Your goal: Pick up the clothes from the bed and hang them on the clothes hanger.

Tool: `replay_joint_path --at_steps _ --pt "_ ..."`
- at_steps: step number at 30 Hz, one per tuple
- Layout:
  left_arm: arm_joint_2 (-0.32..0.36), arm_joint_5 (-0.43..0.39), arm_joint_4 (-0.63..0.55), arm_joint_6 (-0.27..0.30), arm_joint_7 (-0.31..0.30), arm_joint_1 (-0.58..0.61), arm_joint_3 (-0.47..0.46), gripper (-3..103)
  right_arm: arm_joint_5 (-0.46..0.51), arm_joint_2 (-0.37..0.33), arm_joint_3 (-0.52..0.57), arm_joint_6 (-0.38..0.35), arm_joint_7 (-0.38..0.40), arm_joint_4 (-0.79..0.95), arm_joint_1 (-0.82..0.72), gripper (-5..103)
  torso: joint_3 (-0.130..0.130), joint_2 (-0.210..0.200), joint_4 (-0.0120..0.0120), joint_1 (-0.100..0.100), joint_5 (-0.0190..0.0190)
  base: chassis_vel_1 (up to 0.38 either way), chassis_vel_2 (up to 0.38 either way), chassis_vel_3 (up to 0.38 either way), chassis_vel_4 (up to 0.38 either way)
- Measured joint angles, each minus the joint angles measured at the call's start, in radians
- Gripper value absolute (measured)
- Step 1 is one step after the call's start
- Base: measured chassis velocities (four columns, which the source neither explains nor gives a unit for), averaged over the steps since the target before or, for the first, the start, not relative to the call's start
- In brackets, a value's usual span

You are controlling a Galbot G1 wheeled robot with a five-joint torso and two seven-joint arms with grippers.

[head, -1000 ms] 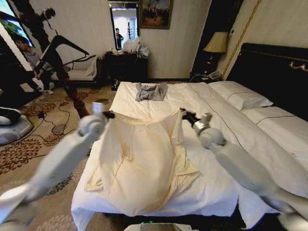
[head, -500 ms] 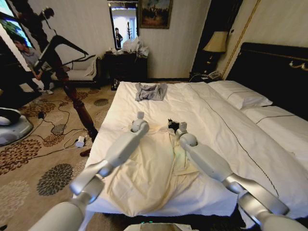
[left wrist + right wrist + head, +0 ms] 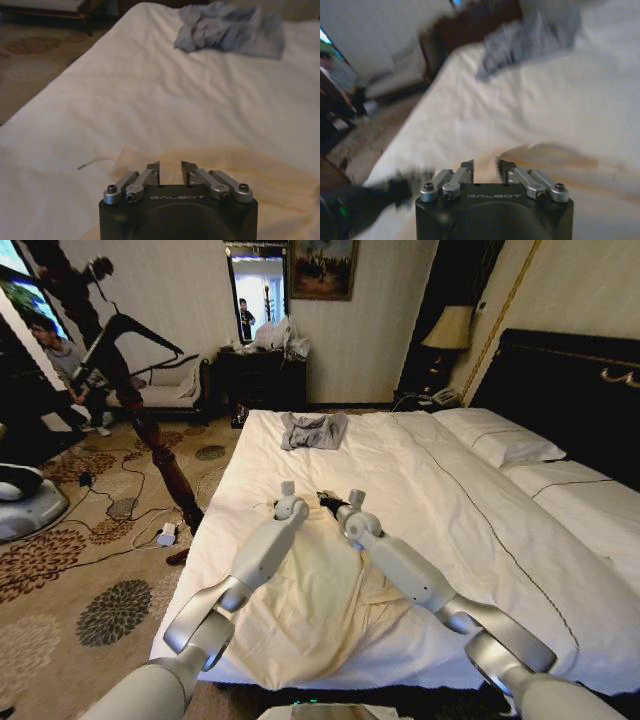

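We see the clothes spread on the bed, collar end just under both grippers: left gripper and right gripper hover there, fingers slightly apart, holding nothing.

Both arms lie across the cream clothes on the bed, hiding the garment's collar end, and its lower hem drops over the bed's foot edge so that part of it is lost from the head view. In the left wrist view the left gripper has a small gap between its fingertips, but the fabric edge beneath is too soft to say whether they touch it. The right wrist view is smeared: the grey garment beyond the right gripper and the dark shape beside the gripper's body cannot be made out clearly.
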Motion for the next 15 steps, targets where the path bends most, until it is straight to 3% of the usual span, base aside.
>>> replay_joint_path --at_steps 1,2,3,4,6,7,8,10,12,13,15 --pt "0.018 -0.034 -0.044 0.009 0.002 0.007 -0.004 35 0.084 0.005 0.014 -0.046 0.073 0.028 0.004 37 0.0 0.0 -0.0004 0.0 0.0002 0.0 0.0 0.0 0.0" --pt "0.018 -0.034 -0.044 0.009 0.002 0.007 -0.004 35 0.084 0.005 0.014 -0.046 0.073 0.028 0.004 37 0.0 0.0 -0.0004 0.0 0.0002 0.0 0.0 0.0 0.0" --pt "0.035 -0.056 -0.08 0.014 0.004 0.014 -0.004 41 0.143 0.01 0.026 -0.068 0.13 0.049 0.011 42 0.0 0.0 -0.0006 0.0 0.0001 0.0 0.0 0.0 0.0" --pt "0.051 -0.068 -0.112 0.016 0.007 0.02 -0.005 41 0.164 0.015 0.032 -0.071 0.166 0.058 0.019 42 0.0 0.0 -0.0006 0.0 0.0001 0.0 0.0 0.0 0.0" --pt "0.077 -0.08 -0.168 0.013 0.014 0.032 -0.01 52 0.162 0.018 0.043 -0.06 0.184 0.059 0.031 47 0.0 0.0 -0.0002 0.0 0.0001 0.0 0.0 0.0 0.0" --pt "0.077 -0.08 -0.168 0.013 0.014 0.032 -0.01 52 0.162 0.018 0.043 -0.06 0.184 0.059 0.031 47 0.0 0.0 -0.0002 0.0 0.0001 0.0 0.0 0.0 0.0" --pt "0.092 -0.085 -0.196 0.005 0.016 0.039 -0.014 57 0.154 0.015 0.054 -0.049 0.183 0.06 0.035 58 0.0 0.0 0.0001 0.0 0.0001 0.0 0.0 0.0 0.0" --pt "0.133 -0.092 -0.269 -0.017 0.018 0.06 -0.023 68 0.117 -0.015 0.091 -0.003 0.154 0.077 0.026 70 0.0 0.0 0.0001 0.0 0.0002 0.0 0.0 0.0 0.0" --pt "0.161 -0.09 -0.305 -0.026 0.019 0.076 -0.027 74 0.103 -0.046 0.115 0.019 0.129 0.097 0.008 74 0.0 0.0 -0.0002 0.0 0.0002 0.0 0.0 0.0 0.0" --pt "0.201 -0.077 -0.348 -0.037 0.025 0.102 -0.037 74 0.101 -0.09 0.153 0.041 0.102 0.135 -0.024 74 0.0 0.0 -0.0009 0.0 0.0004 0.0 0.0 0.0 0.0" --pt "0.271 -0.06 -0.423 -0.043 0.038 0.156 -0.067 84 0.129 -0.17 0.216 0.074 0.073 0.233 -0.085 85 0.0 0.0 -0.0012 0.0 0.0004 0.0 0.0 0.0 0.0"
